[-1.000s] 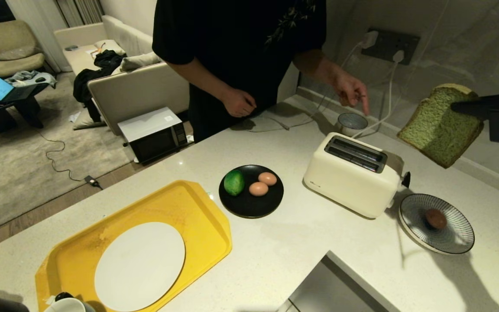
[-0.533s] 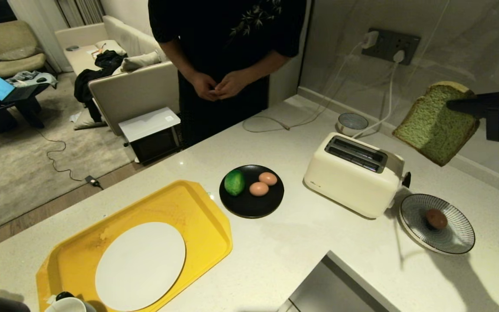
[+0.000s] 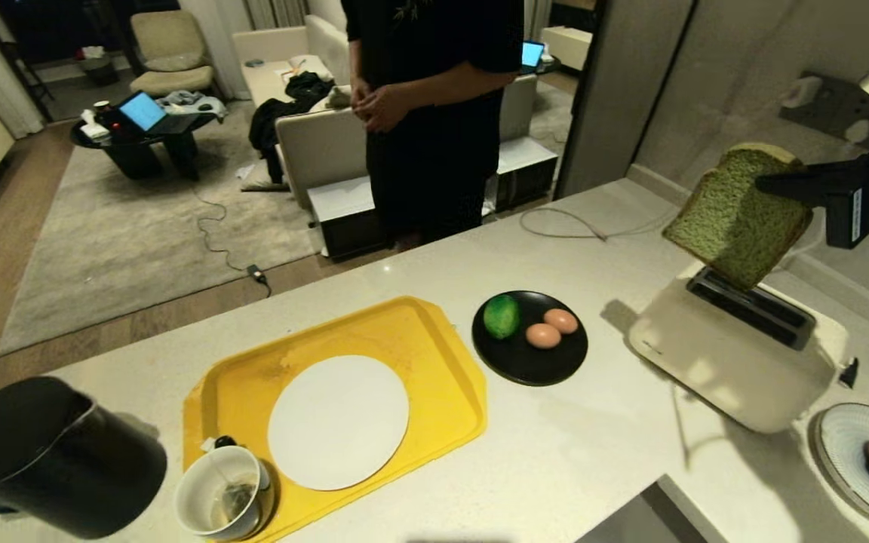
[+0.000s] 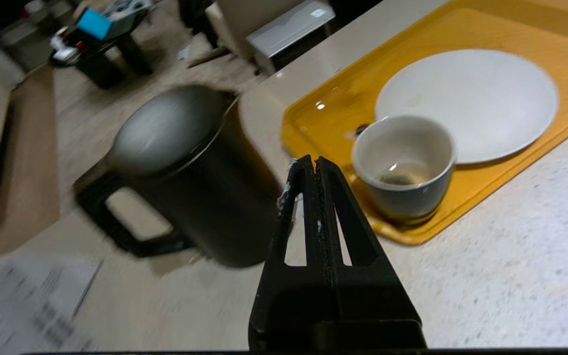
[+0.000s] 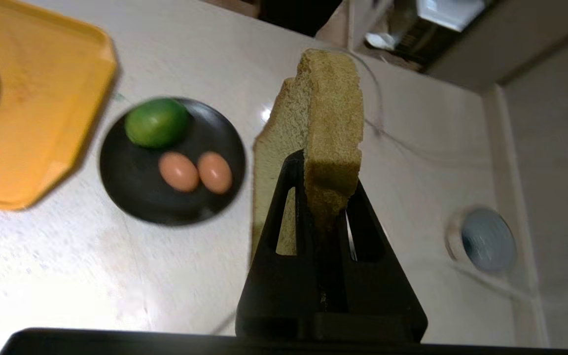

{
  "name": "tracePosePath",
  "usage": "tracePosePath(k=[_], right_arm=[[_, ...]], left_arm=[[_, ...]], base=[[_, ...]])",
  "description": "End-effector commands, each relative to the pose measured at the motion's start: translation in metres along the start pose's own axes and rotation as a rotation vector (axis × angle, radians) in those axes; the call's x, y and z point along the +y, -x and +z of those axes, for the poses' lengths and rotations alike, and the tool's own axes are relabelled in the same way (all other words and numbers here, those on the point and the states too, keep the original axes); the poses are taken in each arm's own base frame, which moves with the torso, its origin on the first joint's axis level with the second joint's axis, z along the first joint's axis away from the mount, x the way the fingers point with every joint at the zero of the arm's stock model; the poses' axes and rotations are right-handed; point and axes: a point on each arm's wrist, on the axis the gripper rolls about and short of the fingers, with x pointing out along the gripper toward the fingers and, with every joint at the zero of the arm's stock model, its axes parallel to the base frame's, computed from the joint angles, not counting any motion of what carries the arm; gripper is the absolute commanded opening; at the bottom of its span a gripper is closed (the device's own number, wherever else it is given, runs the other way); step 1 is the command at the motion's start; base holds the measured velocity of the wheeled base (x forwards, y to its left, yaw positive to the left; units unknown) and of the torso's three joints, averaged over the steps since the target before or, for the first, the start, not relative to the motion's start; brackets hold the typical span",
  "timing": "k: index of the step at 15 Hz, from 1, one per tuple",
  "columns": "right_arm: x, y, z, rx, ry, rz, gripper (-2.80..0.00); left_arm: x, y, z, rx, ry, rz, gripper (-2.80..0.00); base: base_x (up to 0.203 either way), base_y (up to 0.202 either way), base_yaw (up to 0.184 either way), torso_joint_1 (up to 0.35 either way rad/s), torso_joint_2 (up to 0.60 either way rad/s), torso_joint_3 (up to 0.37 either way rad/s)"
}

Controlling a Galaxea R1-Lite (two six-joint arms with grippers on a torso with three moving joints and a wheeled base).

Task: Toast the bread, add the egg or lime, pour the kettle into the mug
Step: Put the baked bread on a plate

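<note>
Bread: one slice, upper right of frame, tilted, hanging over the toaster.
Right claw: clamped on the bread's top edge.
Left claw: closed, empty, between kettle and mug.
Eggs: three. Two beside one lime on the black plate, one on the striped plate.
Tray: one, holding one white plate.

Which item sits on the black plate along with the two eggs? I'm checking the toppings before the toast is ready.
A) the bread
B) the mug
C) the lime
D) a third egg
C: the lime lies on the black plate beside two eggs; the bread is up in the right tool above the toaster.
</note>
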Motion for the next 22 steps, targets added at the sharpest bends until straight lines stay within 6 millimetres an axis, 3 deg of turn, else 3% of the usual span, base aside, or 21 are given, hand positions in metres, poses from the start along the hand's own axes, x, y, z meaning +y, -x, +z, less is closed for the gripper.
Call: tracePosePath(k=[1,8,14,18,22], right_arm=[[0.001,-0.004,-0.003,0.008,0.000,0.009,-2.80],[0.006,-0.004,-0.012,0.033,-0.007,0.028,-2.80],[0.034,-0.010,-0.014,0.035,0.002,0.135,-2.80],[0.060,-0.030,-0.012,0.062,0.010,0.209,-2.80],[0.093,-0.068,-0.019,0.198,-0.077,0.182,-2.80]], left_arm=[[0.000,0.000,0.000,-0.002,-0.002,0.001,-2.80],[0.000,0.000,0.000,-0.001,-0.002,0.001,-2.80],[0.000,0.000,0.000,-0.001,-0.002,0.001,-2.80],[0.000,0.000,0.000,-0.001,-0.002,0.001,-2.80],[0.000,0.000,0.000,-0.001,-0.002,0.001,-2.80]], base=[[-0.004,-0.012,0.164,0.000,0.00,0.004],[-0.002,-0.007,0.173,0.004,0.00,0.003],[0.001,-0.005,0.098,0.001,0.00,0.002],[0.000,0.000,0.000,0.000,0.00,0.000],[0.000,0.000,0.000,0.000,0.00,0.000]])
